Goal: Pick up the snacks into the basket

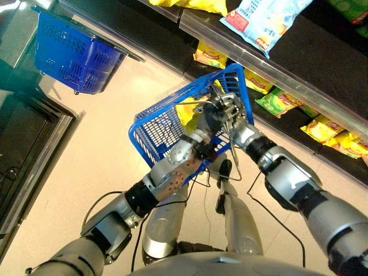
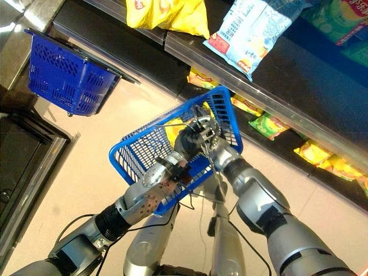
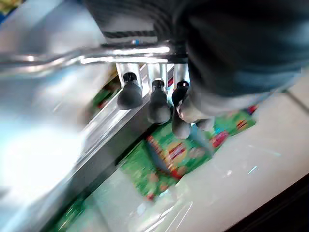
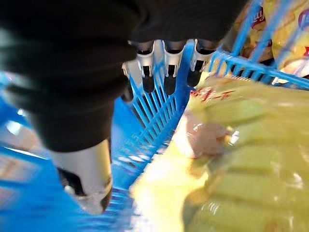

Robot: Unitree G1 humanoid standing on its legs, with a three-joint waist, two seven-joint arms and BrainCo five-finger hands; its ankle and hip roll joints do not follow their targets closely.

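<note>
Together, our hands crowded the blue basket [image 1: 167,129], half hiding the yellow snack bag [image 4: 231,159] inside. Our left hand [image 3: 159,99] curled round its metal handle [image 3: 87,55]. Our right hand [image 4: 164,65] hung relaxed, grasping nothing.

Second blue basket [image 1: 73,53] on pale floor [image 1: 98,155] beside dark shelf unit [image 2: 322,86]; metal shelf edge [image 1: 276,72] above.

Both arms are extended forward and converge at the same spot. Left hand [image 1: 208,118]: fingers [image 3: 129,92] are curled down around a metal bar, thumb closed against them. Right hand [image 2: 211,140]: fingers [image 4: 166,77] are held straight in a row, nothing gripped, wrist angled toward the left hand.
</note>
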